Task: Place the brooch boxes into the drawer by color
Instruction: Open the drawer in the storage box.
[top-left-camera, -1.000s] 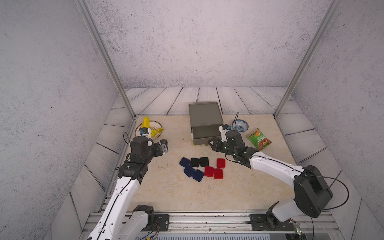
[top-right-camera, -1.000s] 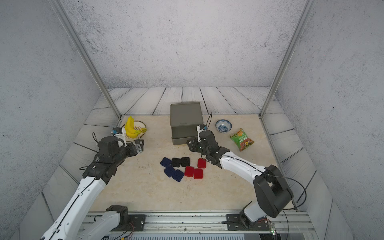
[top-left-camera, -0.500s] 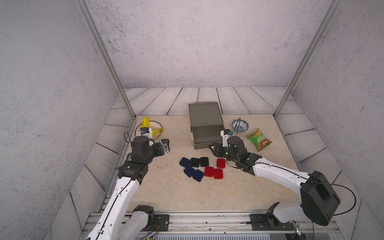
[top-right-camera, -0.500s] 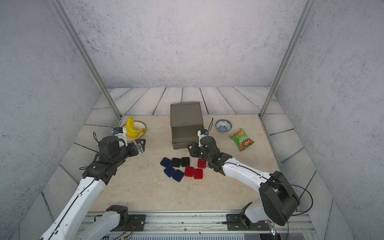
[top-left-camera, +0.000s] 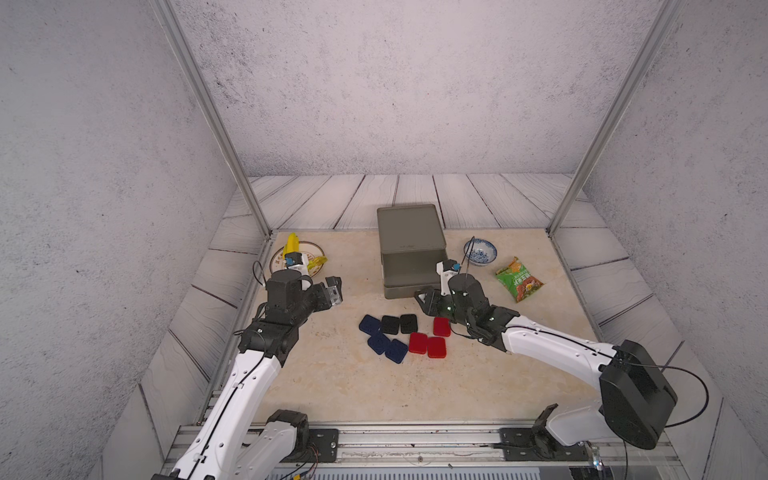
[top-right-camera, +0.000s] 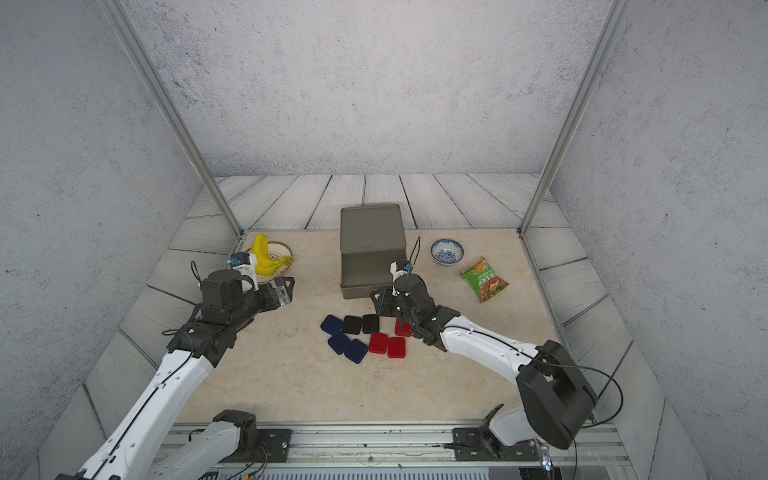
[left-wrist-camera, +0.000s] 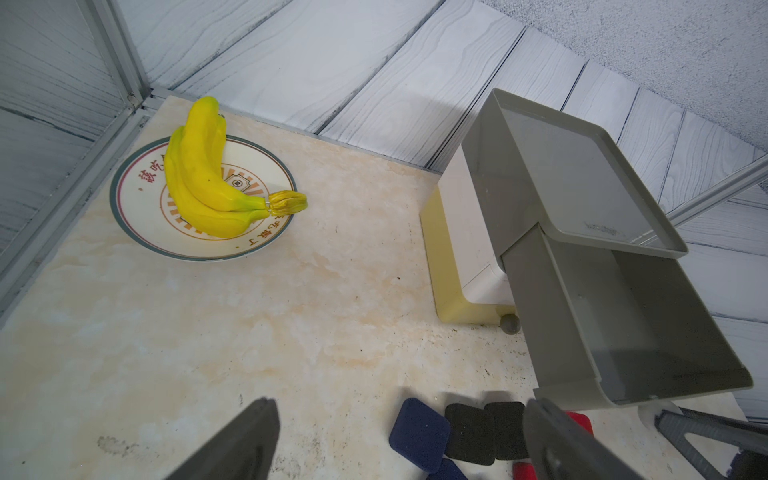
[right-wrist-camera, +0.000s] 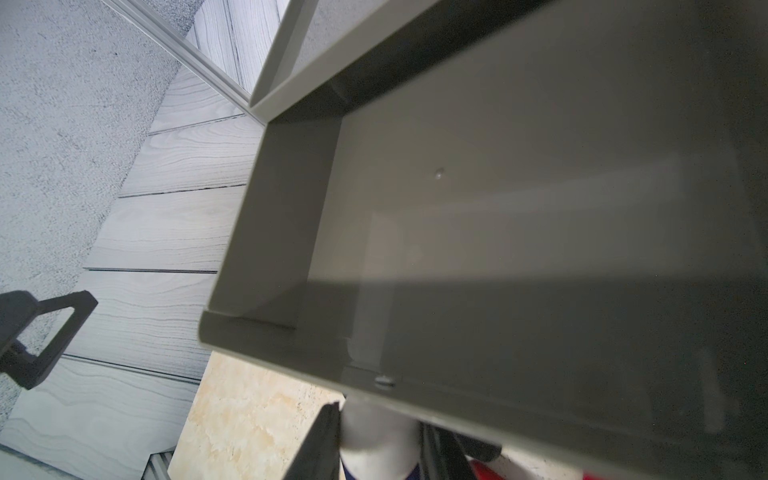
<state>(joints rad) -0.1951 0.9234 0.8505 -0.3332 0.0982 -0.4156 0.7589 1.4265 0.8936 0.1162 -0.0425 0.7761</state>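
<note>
The drawer is showing smooth grey plastic with a soft sheen, its lower tiers reading as white and yellow plastic; its knob is looking smooth and pale; the brooch boxes are appearing matt and faintly grainy; the tabletop is presenting a smooth, marble-patterned beige surface; the plate and bowl are gleaming like glazed ceramic; the bananas are looking waxy; the snack packet is glinting as crinkled film; the walls are looking rough and matt; the posts are showing dull silvery metal.
</note>
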